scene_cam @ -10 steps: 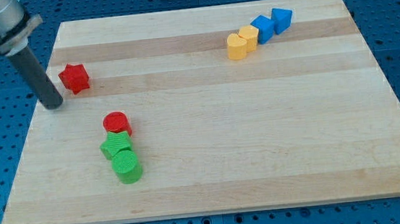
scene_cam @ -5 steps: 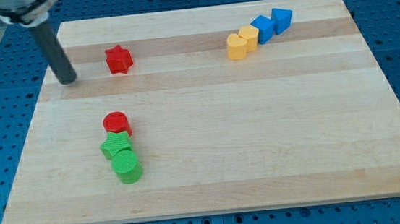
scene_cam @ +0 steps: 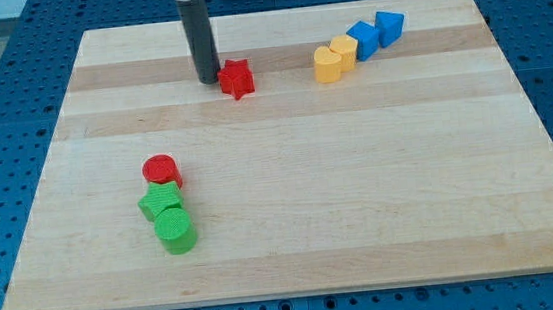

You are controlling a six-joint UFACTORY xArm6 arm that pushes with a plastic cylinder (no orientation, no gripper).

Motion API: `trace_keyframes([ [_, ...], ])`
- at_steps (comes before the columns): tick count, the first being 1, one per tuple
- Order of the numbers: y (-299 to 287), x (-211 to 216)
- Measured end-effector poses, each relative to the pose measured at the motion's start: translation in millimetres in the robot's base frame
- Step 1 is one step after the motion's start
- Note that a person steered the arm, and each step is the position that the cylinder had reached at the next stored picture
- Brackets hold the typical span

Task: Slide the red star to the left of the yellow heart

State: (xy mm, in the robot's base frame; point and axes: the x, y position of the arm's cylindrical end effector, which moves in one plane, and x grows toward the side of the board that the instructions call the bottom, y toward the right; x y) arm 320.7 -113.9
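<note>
The red star (scene_cam: 237, 78) lies on the wooden board (scene_cam: 288, 174) near the view's top, left of centre. My tip (scene_cam: 209, 80) stands just to the star's left, touching or nearly touching it. The yellow heart (scene_cam: 327, 64) lies to the star's right, about a block's width of board between them. A second yellow block (scene_cam: 344, 53) sits right behind the heart, up and to the right.
Two blue blocks (scene_cam: 364, 40) (scene_cam: 391, 27) continue the row past the yellow ones toward the view's top right. At the lower left a red cylinder (scene_cam: 161, 171), a green block (scene_cam: 160, 201) and a green cylinder (scene_cam: 176, 229) stand in a tight column.
My tip has moved right along the upper board, and the red star has slid right with it, from the left edge to close to the yellow heart.
</note>
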Motion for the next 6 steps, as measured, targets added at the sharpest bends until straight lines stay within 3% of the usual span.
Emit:
trace_keyframes([
  [2, -21, 39],
  [6, 35, 21],
])
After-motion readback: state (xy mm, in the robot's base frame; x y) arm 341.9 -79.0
